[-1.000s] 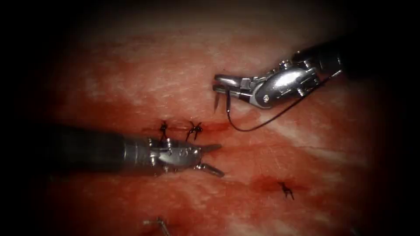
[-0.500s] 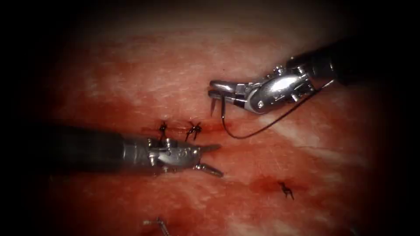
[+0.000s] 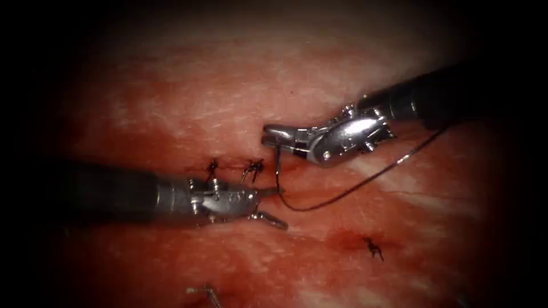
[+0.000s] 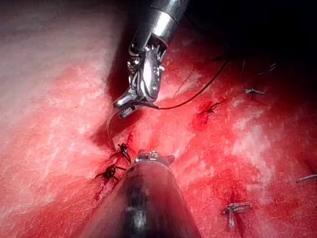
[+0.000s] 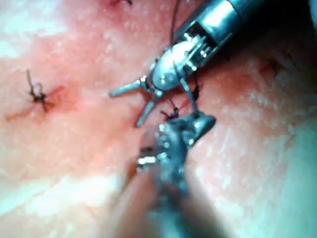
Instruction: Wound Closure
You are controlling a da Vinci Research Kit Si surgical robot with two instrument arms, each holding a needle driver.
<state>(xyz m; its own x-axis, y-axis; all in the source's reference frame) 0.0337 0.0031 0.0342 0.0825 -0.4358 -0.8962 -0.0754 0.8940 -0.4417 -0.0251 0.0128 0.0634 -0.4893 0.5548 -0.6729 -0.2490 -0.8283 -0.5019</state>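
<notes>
My right tool (image 3: 269, 136) comes in from the right, jaws shut on the curved needle (image 4: 109, 133), held near its thread end as far as I can tell. The needle (image 3: 277, 158) hangs down from the jaws, its point close to the tissue (image 3: 188, 97) just right of two dark knots (image 3: 254, 168) on the cut. I cannot tell whether it touches. Black thread (image 3: 342, 194) loops below the jaws and trails off right. My left tool (image 3: 277, 206) lies below the knots, jaws open and holding nothing; the right wrist view shows it (image 5: 130, 104) spread too.
A third knot (image 3: 374, 248) sits on a red patch at the lower right. A short metal piece (image 3: 206, 292) lies near the bottom edge. Red fluid (image 3: 319, 228) wets the tissue around the cut. In the left wrist view, cut thread ends (image 4: 253, 91) lie farther off.
The right tool has moved down and left with the needle, bringing it close to the knots and the left tool's tip. The thread loop followed. The left tool barely moved, still open.
</notes>
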